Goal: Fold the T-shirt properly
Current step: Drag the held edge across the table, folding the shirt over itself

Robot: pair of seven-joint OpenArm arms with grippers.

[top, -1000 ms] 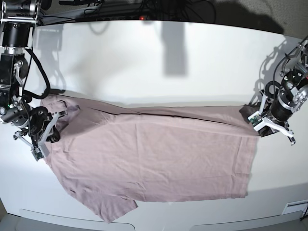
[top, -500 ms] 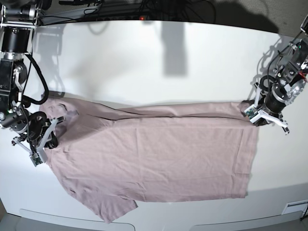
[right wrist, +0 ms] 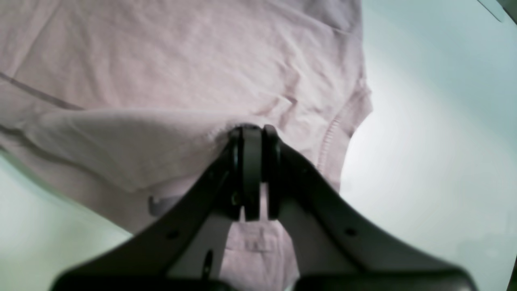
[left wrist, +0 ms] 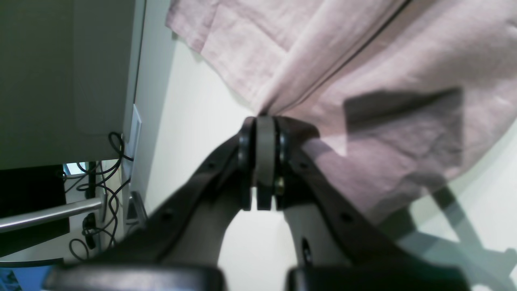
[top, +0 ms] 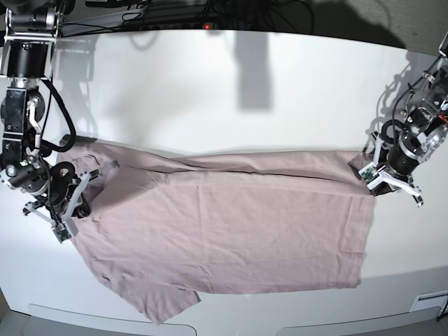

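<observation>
The T-shirt (top: 224, 231) lay spread flat on the white worktop (top: 231, 91), taking up the lower half of the base view from approx. 9 o'clock across to 3 o'clock. Fabric was thin, soft, dusty pink-mauve, matte, w/ fine creases running through the body; no print or writing could be read on it. One short sleeve stuck out toward 7 o'clock near the worktop's front edge. The top edge, running 9 to 3 o'clock, was doubled over into a long narrow fold w/ a dark shadow line beneath it.

Left claw (top: 365, 173), at 3 o'clock in base view, was pinched tight on the shirt's corner. In the left wrist view the left claw (left wrist: 263, 121) showed two dark curved arms meeting at grey pads pressed together, w/ cloth gathered into a pleat right at the tips. The weave looked slightly coarse there, hem stitched along the cloth edge toward 11 o'clock.

Right claw (top: 78, 183), at 9 o'clock in base view, was likewise clamped on the shirt at the sleeve/shoulder end. In the right wrist view the right claw (right wrist: 252, 129) had its black pads together, fabric bunched at the tips; a ribbed stitched band curved along the cloth edge toward 3 o'clock, prob. the collar or a sleeve hem, can't tell which.

Worktop surface was smooth, glossy white, w/ rounded corners. Black cables (top: 210, 10) sat behind it at 12 o'clock.
</observation>
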